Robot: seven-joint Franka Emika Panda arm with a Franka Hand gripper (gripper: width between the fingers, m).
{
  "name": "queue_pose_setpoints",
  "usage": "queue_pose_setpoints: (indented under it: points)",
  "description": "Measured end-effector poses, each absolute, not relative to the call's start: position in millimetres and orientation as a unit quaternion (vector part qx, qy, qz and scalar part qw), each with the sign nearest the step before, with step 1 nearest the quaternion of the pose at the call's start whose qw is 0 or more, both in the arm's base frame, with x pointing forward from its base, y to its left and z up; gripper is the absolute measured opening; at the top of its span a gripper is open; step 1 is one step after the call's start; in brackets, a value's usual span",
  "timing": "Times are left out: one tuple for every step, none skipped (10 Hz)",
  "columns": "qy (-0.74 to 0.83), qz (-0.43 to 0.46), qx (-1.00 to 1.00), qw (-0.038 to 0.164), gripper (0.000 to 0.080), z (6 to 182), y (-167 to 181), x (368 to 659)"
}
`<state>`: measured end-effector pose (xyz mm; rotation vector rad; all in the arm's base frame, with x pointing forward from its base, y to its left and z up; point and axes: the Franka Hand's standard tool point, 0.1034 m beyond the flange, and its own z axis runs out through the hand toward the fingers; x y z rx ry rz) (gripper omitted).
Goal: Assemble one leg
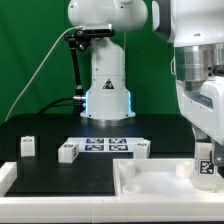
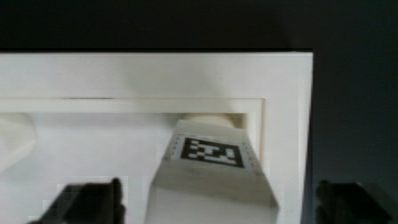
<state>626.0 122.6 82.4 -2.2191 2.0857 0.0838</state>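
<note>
A leg [image 1: 204,160], a small white block with a black-and-white tag, stands upright at the near right corner of the large white panel [image 1: 150,182]. My gripper [image 1: 205,148] is straight above it with the jaws on either side. In the wrist view the leg [image 2: 215,152] runs up between the two dark fingers [image 2: 89,203]. A narrow gap shows on each side of the leg, so the jaws stand open around it. The panel [image 2: 107,85] lies beneath it. Three more legs lie on the table: one at the exterior view's left [image 1: 28,146], one beside it [image 1: 68,152] and one at the middle [image 1: 140,147].
The marker board [image 1: 105,144] lies flat between the loose legs. The robot base [image 1: 106,90] stands behind it, in front of a green backdrop. A white part [image 1: 5,178] sits at the front left edge. The table top is black.
</note>
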Motion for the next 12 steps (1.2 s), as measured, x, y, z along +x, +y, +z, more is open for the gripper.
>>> queue_pose_setpoints:
  points:
    - [0.663, 0.026, -0.746, 0.048, 0.0617, 82.6, 122.0, 626.2]
    - [0.609, 0.028, -0.791, 0.046, 0.0643, 82.4, 121.8, 624.5]
    - [0.557, 0.025, -0.829, 0.047, 0.0643, 82.3, 121.8, 624.4]
    - [0.51, 0.022, -0.858, 0.048, 0.0648, 82.2, 121.1, 624.5]
    - [0.453, 0.019, -0.89, 0.048, 0.0648, 81.9, 118.9, 624.4]
    - [0.416, 0.017, -0.908, 0.049, 0.0649, 81.8, 116.9, 624.7]
    - [0.359, 0.013, -0.932, 0.047, 0.0649, 81.8, 115.6, 624.8]
    - [0.322, 0.01, -0.946, 0.046, 0.0649, 82.1, 116.3, 624.7]
    - [0.265, 0.004, -0.964, 0.039, 0.0649, 82.6, 118.1, 624.7]
    - [0.232, 0.003, -0.972, 0.038, 0.0649, 82.5, 121.5, 623.9]
    - [0.175, 0.001, -0.984, 0.035, 0.0649, 82.9, 121.9, 624.3]
    - [0.124, 0.011, -0.992, 0.033, 0.0649, 84.1, 120.9, 624.4]
